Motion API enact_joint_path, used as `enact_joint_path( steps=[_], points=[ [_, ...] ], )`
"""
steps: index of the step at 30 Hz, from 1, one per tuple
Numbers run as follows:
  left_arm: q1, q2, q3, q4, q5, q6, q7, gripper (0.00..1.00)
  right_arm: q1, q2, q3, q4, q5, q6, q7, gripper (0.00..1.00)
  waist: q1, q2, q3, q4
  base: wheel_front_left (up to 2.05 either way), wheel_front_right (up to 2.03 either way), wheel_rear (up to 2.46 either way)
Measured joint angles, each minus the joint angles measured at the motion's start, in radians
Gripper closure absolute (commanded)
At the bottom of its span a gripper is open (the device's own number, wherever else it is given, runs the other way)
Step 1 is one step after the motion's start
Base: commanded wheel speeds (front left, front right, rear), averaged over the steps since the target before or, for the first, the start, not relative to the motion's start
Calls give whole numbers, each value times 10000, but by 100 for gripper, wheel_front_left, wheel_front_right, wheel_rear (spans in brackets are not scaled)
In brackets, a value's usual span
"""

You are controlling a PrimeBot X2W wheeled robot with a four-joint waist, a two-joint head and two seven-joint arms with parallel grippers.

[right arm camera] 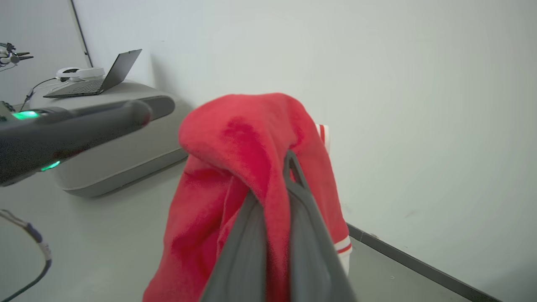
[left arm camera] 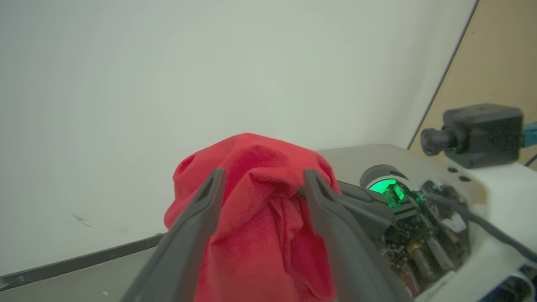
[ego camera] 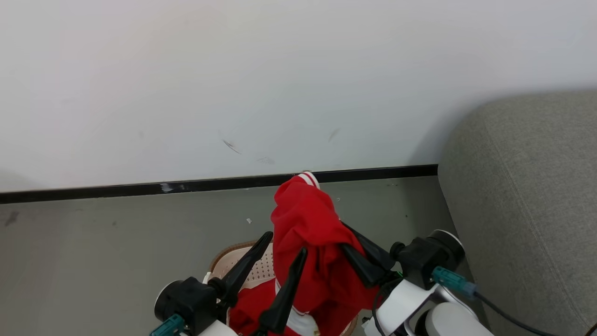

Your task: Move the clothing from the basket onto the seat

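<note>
Red garment hangs above the basket, pinched by the right gripper. The left gripper has its fingers spread either side of it. More red lies in the basket, and none is on the seat yet.

Grey floor under basket and seat

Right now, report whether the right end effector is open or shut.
Shut. The fingers of the right end effector lie pressed together, with a fold of the red garment pinched between them.
</note>
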Motion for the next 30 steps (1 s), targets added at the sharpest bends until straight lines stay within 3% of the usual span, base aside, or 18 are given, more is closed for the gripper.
enact_joint_path(
  steps=[30],
  points=[
    [-8, 276, -537, 489, 240, -196, -412, 0, 751, 33, -2700, -665, -838, -2, 0, 100, 0, 0, 408, -1553, 0, 0, 0]
  ],
)
